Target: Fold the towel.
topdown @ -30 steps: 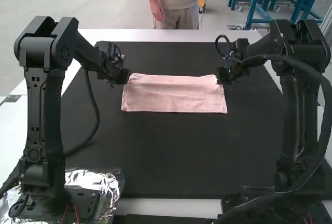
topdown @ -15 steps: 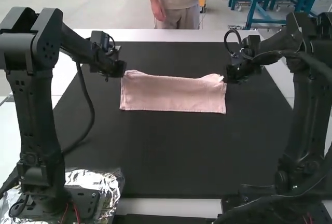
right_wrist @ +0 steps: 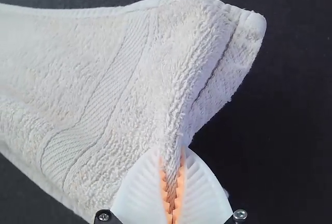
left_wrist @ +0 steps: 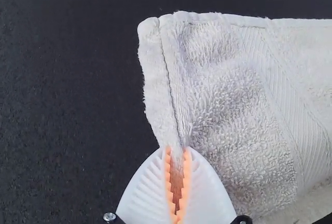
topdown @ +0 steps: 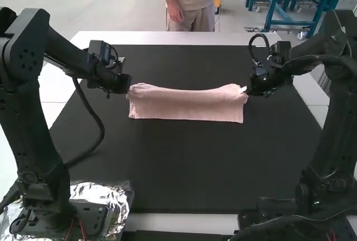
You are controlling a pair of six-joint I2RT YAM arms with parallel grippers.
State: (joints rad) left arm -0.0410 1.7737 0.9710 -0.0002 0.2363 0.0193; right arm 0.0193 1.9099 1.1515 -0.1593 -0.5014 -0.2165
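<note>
The pink towel (topdown: 187, 106) lies as a wide strip across the mat, its far edge lifted at both ends and sagging between them. At its far left corner is my left gripper (topdown: 128, 87); my right gripper (topdown: 251, 90) is at the far right corner. In the left wrist view, the left gripper (left_wrist: 177, 156) is shut on the edge of the towel (left_wrist: 244, 105), close to a hemmed corner. The right wrist view has the right gripper (right_wrist: 173, 159) pinching the towel (right_wrist: 129, 79) near its other end, with a corner folding over beside the fingers.
A black mat (topdown: 195, 168) covers most of the white table (topdown: 167, 37). Crumpled foil (topdown: 100, 193) lies around the left arm's base. A person stands beyond the far table edge, not touching the towel.
Both grippers have come nearer the camera and moved slightly outward and down in the high view. The towel's far edge came with them, and the strip looks narrower, sagging in the middle.
</note>
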